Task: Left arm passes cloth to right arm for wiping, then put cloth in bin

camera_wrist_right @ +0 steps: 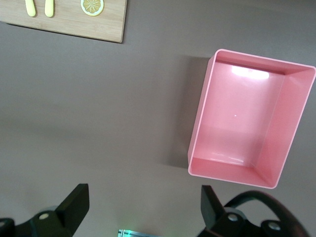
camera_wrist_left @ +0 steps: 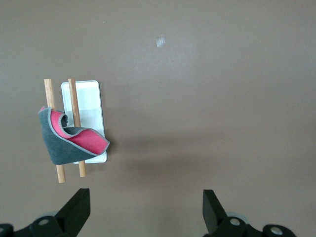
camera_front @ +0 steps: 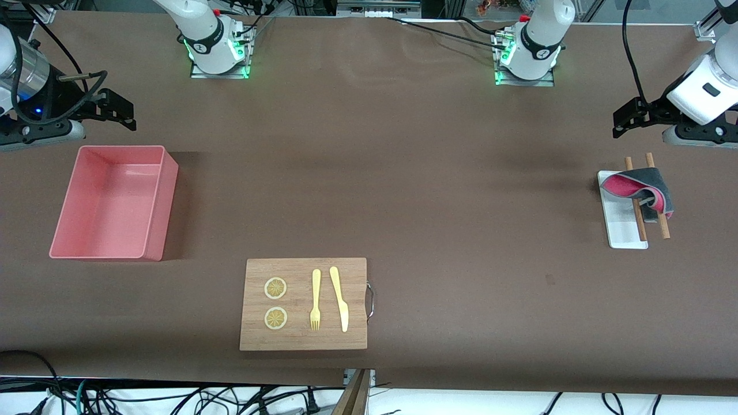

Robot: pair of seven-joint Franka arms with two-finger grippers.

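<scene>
The cloth, dark grey with a pink-red inner face, lies folded over two wooden sticks on a small white tray at the left arm's end of the table. My left gripper hangs open in the air beside it, toward the arms' bases, with nothing between its fingers. In the left wrist view the cloth lies apart from the open left gripper. The pink bin stands empty at the right arm's end. Beside the bin my right gripper waits open and holds nothing.
A wooden board with a metal handle lies near the table's front edge. On it are two lemon slices, a yellow fork and a yellow knife. Brown tabletop stretches between the board, bin and tray.
</scene>
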